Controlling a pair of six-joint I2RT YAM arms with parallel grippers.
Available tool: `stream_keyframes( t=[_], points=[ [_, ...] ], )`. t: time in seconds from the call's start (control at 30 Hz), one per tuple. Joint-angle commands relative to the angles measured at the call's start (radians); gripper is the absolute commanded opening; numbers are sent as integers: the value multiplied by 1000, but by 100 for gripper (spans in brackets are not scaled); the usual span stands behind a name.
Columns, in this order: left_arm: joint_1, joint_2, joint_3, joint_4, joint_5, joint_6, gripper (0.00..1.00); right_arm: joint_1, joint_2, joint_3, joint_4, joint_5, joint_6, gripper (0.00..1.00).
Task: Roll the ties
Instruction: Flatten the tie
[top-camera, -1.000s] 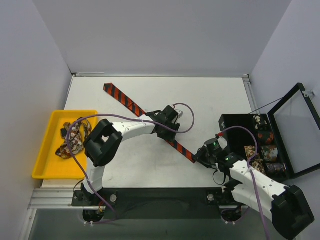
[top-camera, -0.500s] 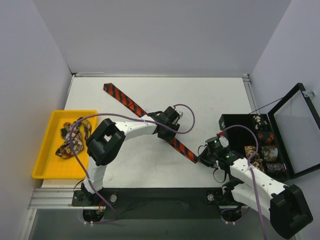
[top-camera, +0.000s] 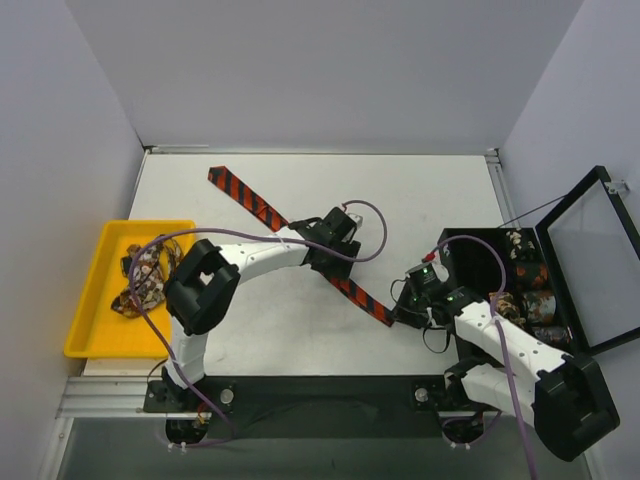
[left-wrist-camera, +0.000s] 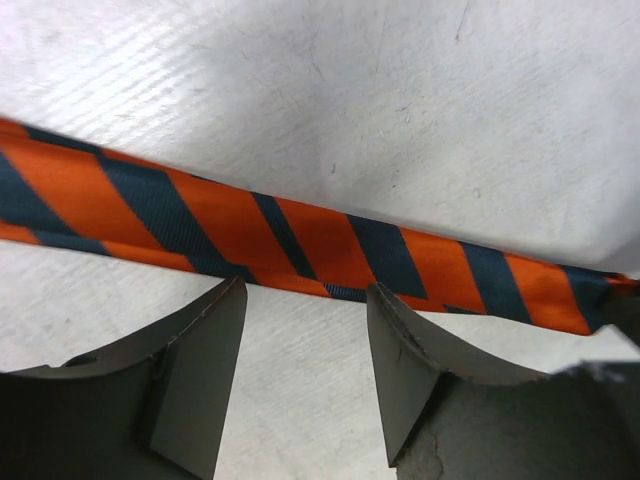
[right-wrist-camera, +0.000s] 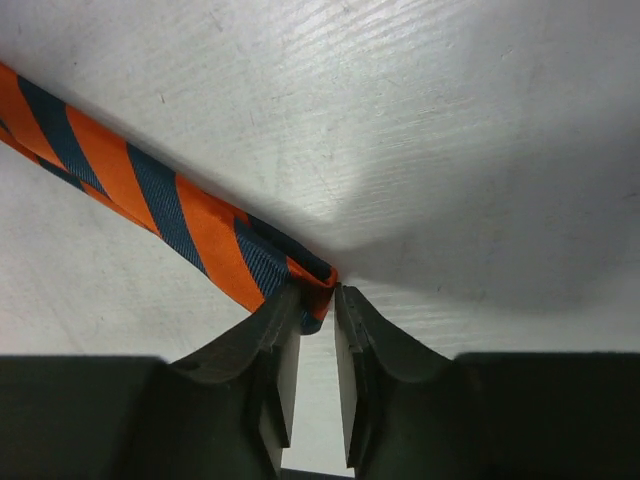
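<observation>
- One striped tie, orange and dark.
- A heap of patterned ties; how many cannot be told.
- At least four rolled ties; others partly hidden.
- One yellow tray.
- One black box, lidded.
- Two arms: left arm, right arm.
- Two purple cables.

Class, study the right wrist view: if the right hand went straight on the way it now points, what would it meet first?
The right hand would meet the folded end of the striped tie at once; it lies right at its tips, probably touching. Beyond that is only the table.
</observation>
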Motion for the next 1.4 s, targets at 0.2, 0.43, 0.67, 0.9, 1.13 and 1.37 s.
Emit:
stream_keyframes(
  t=[0.2,0.43,0.67,0.9,1.13,1.37],
  points=[
    [108,-196,-34,0,-75,-89,66,78,95,265,-133,14,-344,63],
    [209,-249,-123,-1,-64,-91,69,201,404,520,-191,13,-571,78],
    [260,-304,-181,-9,-81,-77,71,253,612,678,-202,46,-668,80],
    [289,-331,-227,-8,-86,-69,71,276,739,727,-205,74,-720,76],
    [304,-346,-241,-9,-92,-69,71,305,814,733,-202,102,-748,61],
    [304,-343,-230,-9,-81,-61,71,316,824,727,-202,106,-760,36]
  ],
)
